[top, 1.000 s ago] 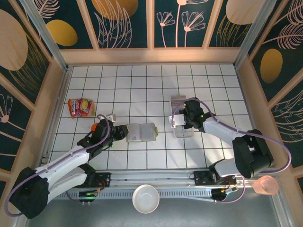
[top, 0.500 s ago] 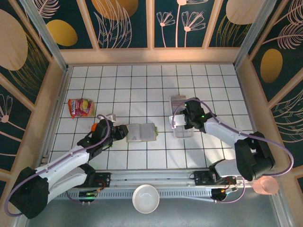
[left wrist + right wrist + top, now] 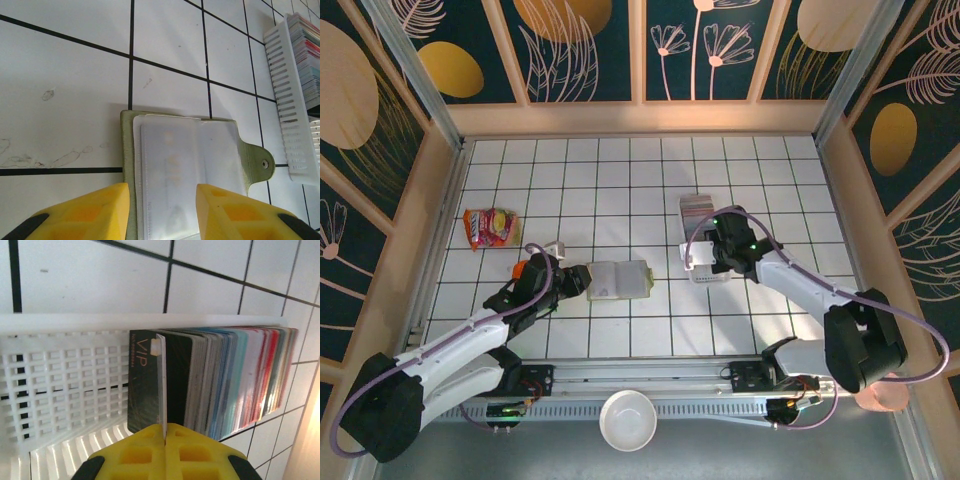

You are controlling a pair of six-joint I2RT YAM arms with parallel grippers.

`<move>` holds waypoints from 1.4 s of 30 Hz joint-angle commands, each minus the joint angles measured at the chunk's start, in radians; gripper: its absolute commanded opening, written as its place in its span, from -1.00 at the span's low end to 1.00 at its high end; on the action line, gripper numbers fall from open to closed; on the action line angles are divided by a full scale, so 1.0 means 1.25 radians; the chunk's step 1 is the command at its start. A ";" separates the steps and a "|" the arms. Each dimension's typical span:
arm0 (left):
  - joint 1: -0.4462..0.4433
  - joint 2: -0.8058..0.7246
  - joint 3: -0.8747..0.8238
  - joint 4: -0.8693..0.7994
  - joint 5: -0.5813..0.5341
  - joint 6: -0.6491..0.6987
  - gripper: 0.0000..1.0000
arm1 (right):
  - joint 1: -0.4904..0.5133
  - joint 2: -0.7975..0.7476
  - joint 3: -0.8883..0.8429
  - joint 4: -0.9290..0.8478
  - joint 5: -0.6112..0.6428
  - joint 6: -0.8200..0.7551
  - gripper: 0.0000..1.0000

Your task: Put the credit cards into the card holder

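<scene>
The olive-green card holder (image 3: 620,281) (image 3: 185,160) lies open on the tiles, pale clear sleeves up, snap tab to the right. My left gripper (image 3: 578,280) (image 3: 162,200) is open, its yellow fingers hovering over the holder's near end, one above its left edge. The credit cards (image 3: 697,209) (image 3: 235,380) stand on edge in a white slotted tray (image 3: 705,275) (image 3: 65,385). My right gripper (image 3: 705,252) (image 3: 165,432) is shut on the edge of one thin pale card (image 3: 162,385), just in front of a black VIP card (image 3: 142,385).
A red-orange snack packet (image 3: 490,227) lies at the far left. A white bowl (image 3: 627,420) sits at the near edge and a pink cup (image 3: 882,392) at the near right. The tray's side (image 3: 292,125) runs to the right of the holder.
My right gripper has closed on a card at the front of the stack. The left arm and the card holder have stayed put.
</scene>
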 commanded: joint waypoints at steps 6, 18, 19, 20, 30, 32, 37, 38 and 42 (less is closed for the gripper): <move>-0.002 0.007 0.002 0.014 0.003 0.003 -0.23 | 0.021 -0.073 0.087 -0.122 -0.047 0.137 -1.00; -0.003 -0.036 0.032 -0.008 -0.061 0.003 -0.30 | 0.077 -0.274 0.143 0.049 -0.102 0.918 -1.00; -0.003 -0.039 0.032 -0.005 -0.064 -0.003 -0.29 | 0.077 -0.289 0.127 0.082 -0.085 1.021 -1.00; -0.003 -0.042 0.032 0.001 -0.066 -0.011 -0.30 | 0.077 -0.306 0.115 0.108 -0.047 1.142 -1.00; -0.003 0.018 0.037 0.062 -0.017 -0.079 -0.43 | 0.126 -0.260 0.010 0.194 -0.104 1.719 -1.00; -0.003 0.040 0.042 0.066 -0.009 -0.082 -0.43 | 0.175 -0.227 -0.006 0.235 -0.083 1.741 -1.00; 0.000 0.119 0.049 0.099 0.034 -0.094 -0.47 | 0.255 -0.087 -0.006 0.331 -0.086 1.767 -1.00; 0.003 0.134 0.052 0.105 0.045 -0.099 -0.49 | 0.263 -0.062 -0.003 0.344 -0.089 1.773 -1.00; 0.020 0.178 0.048 0.143 0.081 -0.107 -0.51 | 0.285 0.050 -0.011 0.439 -0.124 1.811 -1.00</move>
